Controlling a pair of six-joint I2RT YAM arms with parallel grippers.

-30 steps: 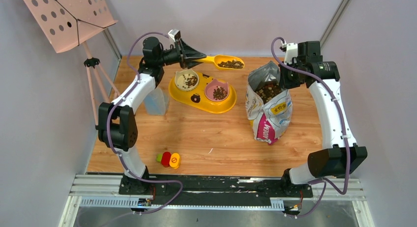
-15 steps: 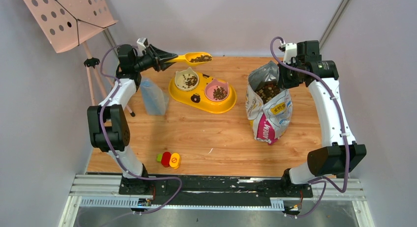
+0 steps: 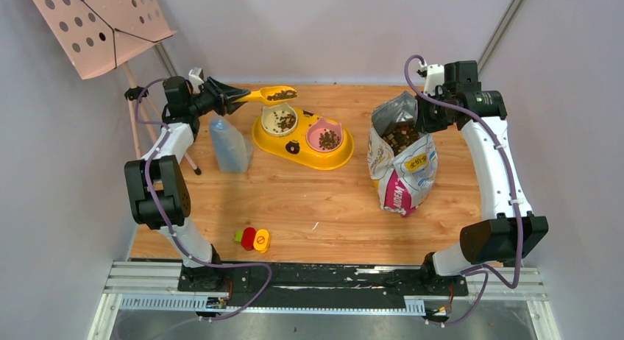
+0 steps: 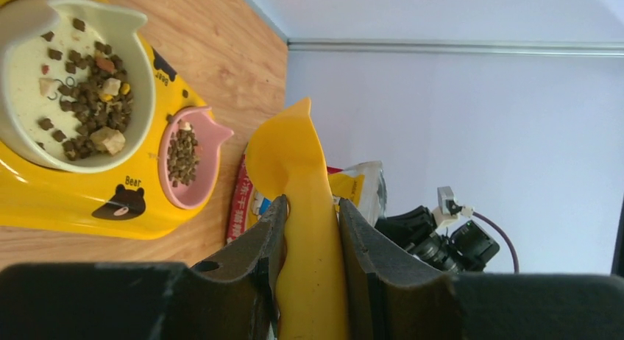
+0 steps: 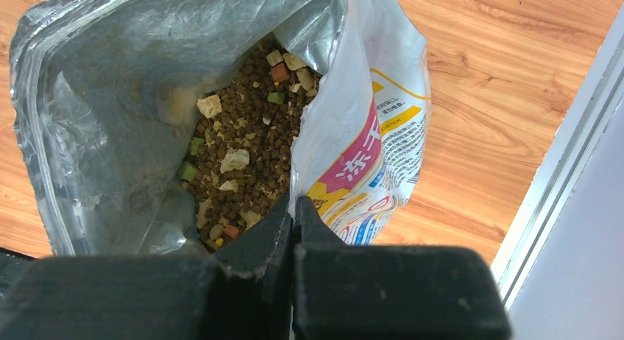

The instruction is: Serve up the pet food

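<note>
Counter: wooden top (image 3: 309, 200) walled by pale grey panels on three sides, with both arms bolted at its near edge.
Left tool (image 4: 310, 204): fingers clamped either side of the flat handle of the yellow scoop (image 3: 278, 95). The scoop is roughly level and raised above the counter's far left.
Scoop load: pet food (image 3: 282, 95), dark brown pellets, lies in the cup. None is seen falling.
Scoop position: from overhead, the cup sits just beyond the far rim of the cream bowl (image 3: 266, 118). It is not yet tipped.
Feeder (image 3: 294, 146): yellow two-bowl tray, left of centre. The cream bowl holds a partial layer of pellets with its pale base showing. The pink bowl (image 3: 324, 136) holds a small heap.
Right tool (image 5: 293, 211): fingers pressed together, pinching the rim of the bag (image 3: 403, 171).
Bag: upright at the right of the counter, well apart from the feeder, mouth open, with plenty of pellets and lighter chunks inside.
Other items: clear bottle (image 3: 228, 145) just left of the feeder; small red, green and yellow pieces (image 3: 252, 238) near the front edge.
Progress, judged: well along. Both bowls already have food, and one loaded scoop waits to be emptied.
Left to do, judged: tip the scoop over a bowl, set it down, release the bag.
Risk, judged: the cup is off the bowl's centre, so tipping there could scatter pellets on the counter.
</note>
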